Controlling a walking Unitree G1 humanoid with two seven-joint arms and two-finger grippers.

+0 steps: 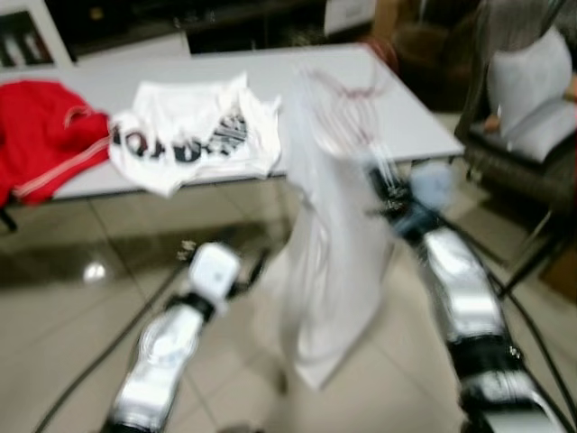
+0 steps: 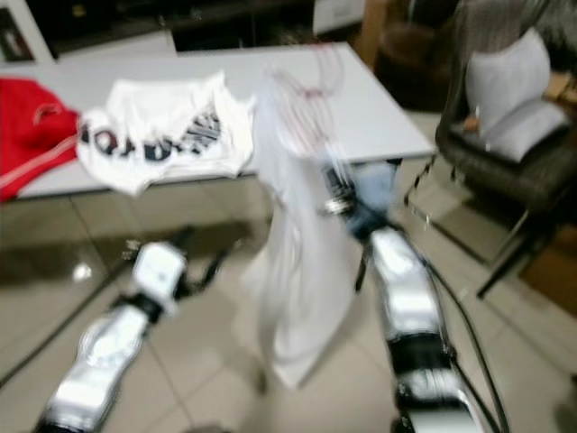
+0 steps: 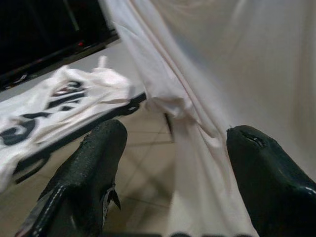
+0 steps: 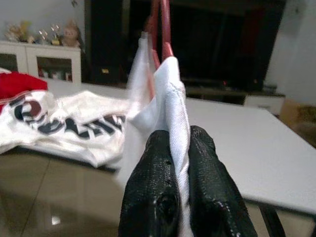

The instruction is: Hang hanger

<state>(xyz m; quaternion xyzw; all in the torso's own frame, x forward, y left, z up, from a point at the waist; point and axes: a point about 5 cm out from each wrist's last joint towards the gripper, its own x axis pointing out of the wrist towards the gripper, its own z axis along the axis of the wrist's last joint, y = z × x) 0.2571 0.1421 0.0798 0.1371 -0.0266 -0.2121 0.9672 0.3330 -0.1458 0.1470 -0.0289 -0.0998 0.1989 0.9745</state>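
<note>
Right gripper (image 4: 180,148) pinched on white garment (image 1: 329,262), apparently on a red hanger (image 4: 160,29); left gripper (image 3: 173,153) spread wide, empty.

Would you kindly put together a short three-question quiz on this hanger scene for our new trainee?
1. True or false: the right gripper is pinched shut on the white garment.
2. Which garment on the white table lies nearer the hanging white garment?
A. the red garment
B. the white printed shirt
3. Fill in: the left gripper has its fingers ____, with the hanging cloth just beyond them.

Key
1. True; in the right wrist view the cloth is clamped between its fingers, below the red hanger.
2. B.
3. Open.
</note>
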